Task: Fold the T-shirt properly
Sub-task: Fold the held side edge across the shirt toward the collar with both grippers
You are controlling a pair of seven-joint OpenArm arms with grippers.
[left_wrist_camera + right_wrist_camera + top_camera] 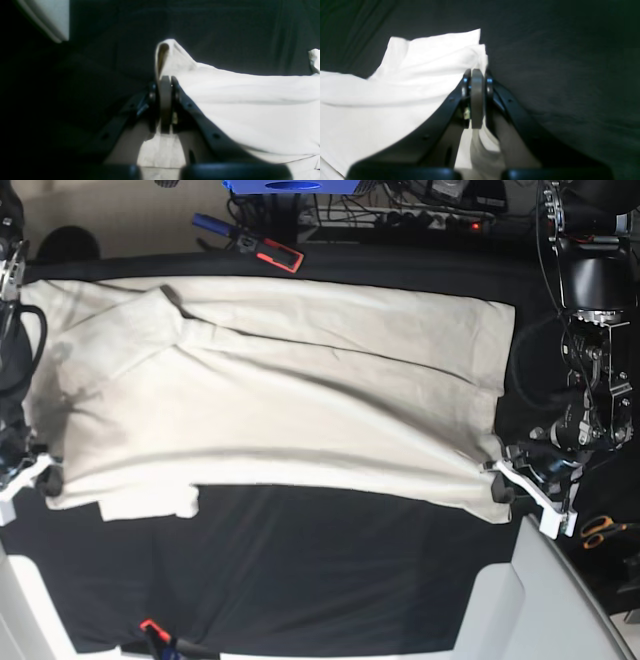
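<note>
The cream T-shirt (280,395) lies spread across the black surface (330,570), its near edge pulled taut between both arms. My left gripper (166,82) is shut on a bunched corner of the T-shirt (240,105), which rises as a peak above the fingertips; in the base view the left gripper (500,478) sits at the cloth's lower right corner. My right gripper (477,75) is shut on the opposite corner of the T-shirt (395,100); in the base view the right gripper (45,476) is at the lower left corner.
A red-and-black tool (270,252) and a blue object (290,186) lie beyond the far edge of the table. Orange-handled scissors (603,530) lie at the right. A small red-and-black clip (153,632) sits at the near edge. White table corners (540,600) flank the black cloth.
</note>
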